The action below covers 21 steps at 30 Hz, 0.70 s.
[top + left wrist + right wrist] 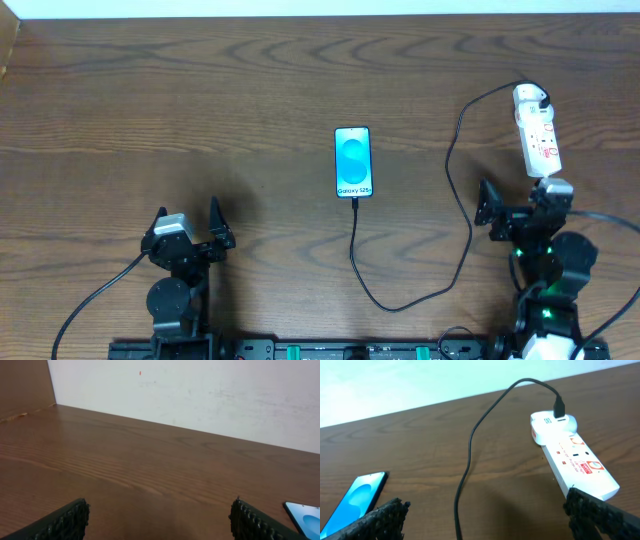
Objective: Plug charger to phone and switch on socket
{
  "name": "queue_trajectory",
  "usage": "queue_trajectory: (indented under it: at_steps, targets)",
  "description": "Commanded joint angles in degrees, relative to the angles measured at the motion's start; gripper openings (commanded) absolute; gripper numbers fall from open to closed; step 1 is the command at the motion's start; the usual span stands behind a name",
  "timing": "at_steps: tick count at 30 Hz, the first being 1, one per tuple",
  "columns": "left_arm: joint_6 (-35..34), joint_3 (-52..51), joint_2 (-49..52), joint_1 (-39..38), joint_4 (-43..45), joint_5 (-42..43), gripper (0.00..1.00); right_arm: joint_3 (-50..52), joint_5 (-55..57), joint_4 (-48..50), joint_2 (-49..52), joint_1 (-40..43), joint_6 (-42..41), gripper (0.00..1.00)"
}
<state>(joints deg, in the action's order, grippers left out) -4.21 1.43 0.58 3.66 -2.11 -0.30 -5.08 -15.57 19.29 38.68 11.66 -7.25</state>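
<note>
The phone (353,160) lay flat at the middle of the table (200,100), screen lit blue, its white strip of text at the 6 o'clock end. And there was the black cable (470,452): its tip met the phone's edge at 6 o'clock, touching it. From there the line ran down toward the robot, swung through a low loop and climbed to the power strip (538,135), at 2 o'clock from the phone. The cable's other end sat plugged into the strip's far end, as the right wrist view showed. Whether the strip's switch was on, I could not tell.

The left claw (188,222) hung at 8 o'clock from the phone, well apart from it, jaws wide and released, nothing between them. Its own camera caught only a corner of the phone at lower right.

The right claw (520,203) sat at 4 o'clock from the phone, also spread wide and empty. One finger (600,515) was right at the strip's near end; touching it or only in front of it, I could not tell.
</note>
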Motion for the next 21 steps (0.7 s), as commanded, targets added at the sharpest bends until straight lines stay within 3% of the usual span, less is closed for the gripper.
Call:
queue_trajectory:
  at_steps: [1,9,17,21]
  targets:
    - [0.76,-1.2,-0.35,0.28,-2.1,-0.33,0.9,4.5,0.7,1.03,-3.91,-0.15,-0.39,0.99]
    - [0.76,-1.2,-0.35,0.28,-2.12,-0.33,0.9,4.76,5.55,-10.4,-12.22,-1.33,-0.35,0.99]
    - [0.76,-1.2,-0.35,0.28,-2.1,-0.33,0.9,4.76,19.98,-23.5,-23.02,-9.84,-0.44,0.99]
    - [0.76,-1.2,-0.35,0.28,-2.1,-0.33,0.9,4.76,20.13,-23.23,-28.35,-10.1,0.0,0.99]
